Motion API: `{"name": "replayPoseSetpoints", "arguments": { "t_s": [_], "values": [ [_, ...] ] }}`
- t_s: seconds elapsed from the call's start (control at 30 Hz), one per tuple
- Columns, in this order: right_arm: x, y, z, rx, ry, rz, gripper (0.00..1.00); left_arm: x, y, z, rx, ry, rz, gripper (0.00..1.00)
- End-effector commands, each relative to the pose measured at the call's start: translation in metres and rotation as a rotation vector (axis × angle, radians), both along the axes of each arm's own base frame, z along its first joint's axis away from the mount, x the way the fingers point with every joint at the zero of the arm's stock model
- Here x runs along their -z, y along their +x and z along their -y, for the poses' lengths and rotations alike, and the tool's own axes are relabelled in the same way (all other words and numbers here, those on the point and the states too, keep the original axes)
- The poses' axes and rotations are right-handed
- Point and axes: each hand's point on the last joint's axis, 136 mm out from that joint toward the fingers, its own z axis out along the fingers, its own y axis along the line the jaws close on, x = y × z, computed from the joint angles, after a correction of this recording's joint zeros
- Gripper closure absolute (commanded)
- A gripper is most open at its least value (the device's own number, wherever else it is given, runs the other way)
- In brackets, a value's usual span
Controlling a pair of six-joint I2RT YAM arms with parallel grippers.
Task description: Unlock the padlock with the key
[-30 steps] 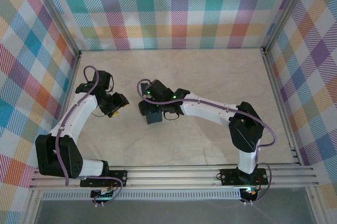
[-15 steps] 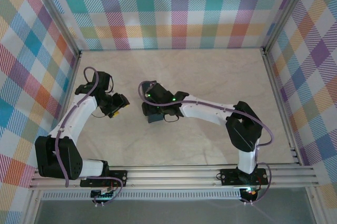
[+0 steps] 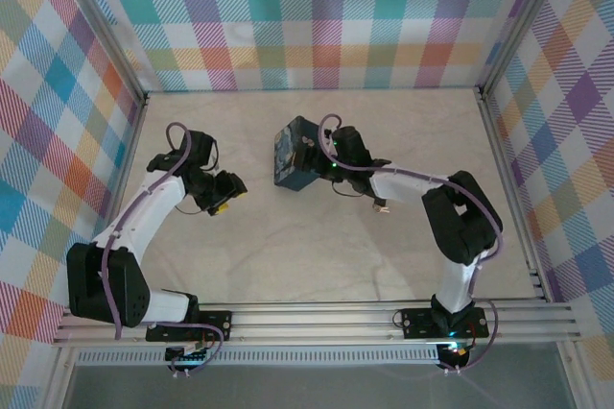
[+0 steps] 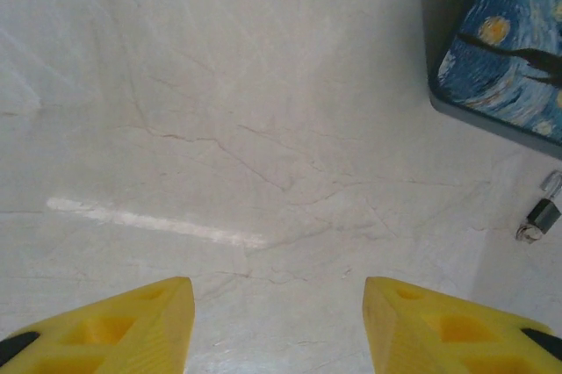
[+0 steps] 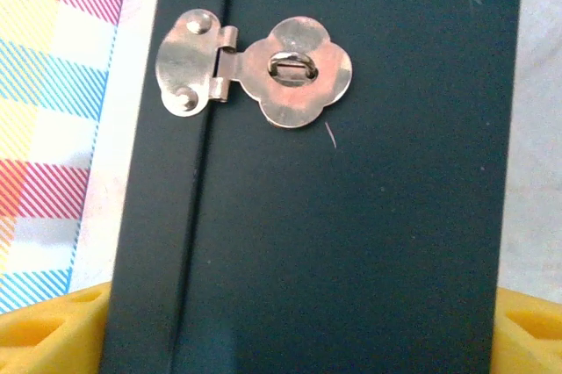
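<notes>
Padlock (image 4: 543, 214) lies on the table (image 4: 219, 128) at the right edge of the left wrist view. It has a dark body w/ a thin silver shackle (image 4: 551, 183) pointing toward the box (image 4: 505, 49). It sits near the box's lower edge but apart from it, w/ a strip of bare top btw them. It's too small and blurred for us to read finer detail.

In the top view we see the box approx. mid-table, a bit left of centre and toward the far half. It's tipped so the blue-and-yellow printed lid faces left and a dark side faces up.

We find the right gripper (image 3: 305, 161) pinching the box. In the right wrist view its yellow fingertips (image 5: 53, 334) sit at both lower corners, against opposite edges of the box, w/ the dark front face btw them. On that face a silver clover-shaped hasp (image 5: 263, 71) is folded flat over a small staple (image 5: 292, 65), which pokes thru its slot. Plaid wall (image 5: 44, 84) shows past the box on the left of that view.

The left gripper (image 3: 228, 193) is about half open, w/ only bare marble-look table btw its yellow fingers (image 4: 114, 326). It sits left of the box, well apart from it, and points approx. toward box & padlock.
</notes>
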Motion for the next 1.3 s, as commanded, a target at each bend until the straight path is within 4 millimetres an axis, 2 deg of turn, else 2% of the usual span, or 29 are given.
{"name": "replayPoseSetpoints", "arguments": {
  "t_s": [0.0,0.13,0.37,0.5,0.67,0.8,1.07,1.17,1.27],
  "values": [
    [0.035,-0.003,-0.002,-0.053,0.019,-0.067,0.16,-0.017,0.018,0.008,-0.013,-0.027,0.052,0.47],
    [0.045,0.003,-0.005,-0.074,0.007,-0.079,0.10,-0.019,0.036,0.014,-0.022,-0.033,0.072,0.46],
    [0.064,0.004,-0.002,-0.074,-0.043,-0.115,0.10,-0.002,0.079,0.049,0.022,0.016,0.119,0.46],
    [0.064,0.002,-0.002,-0.079,-0.039,-0.120,0.09,0.011,0.107,0.065,0.021,0.044,0.150,0.46],
    [0.065,0.002,0.001,-0.084,-0.058,-0.121,0.09,0.018,0.140,0.082,0.019,0.031,0.213,0.44],
    [0.067,0.002,0.003,-0.084,-0.057,-0.129,0.09,0.033,0.146,0.080,0.015,0.065,0.197,0.44],
    [0.061,0.008,0.014,-0.076,-0.038,-0.133,0.06,0.086,0.130,0.070,0.030,0.135,0.089,0.44],
    [0.056,0.009,0.024,-0.067,-0.029,-0.126,0.00,0.095,0.125,0.064,0.023,0.159,0.069,0.45],
    [0.048,0.011,0.033,-0.058,-0.017,-0.113,0.00,0.101,0.123,0.062,0.019,0.163,0.053,0.45]
  ]
}}
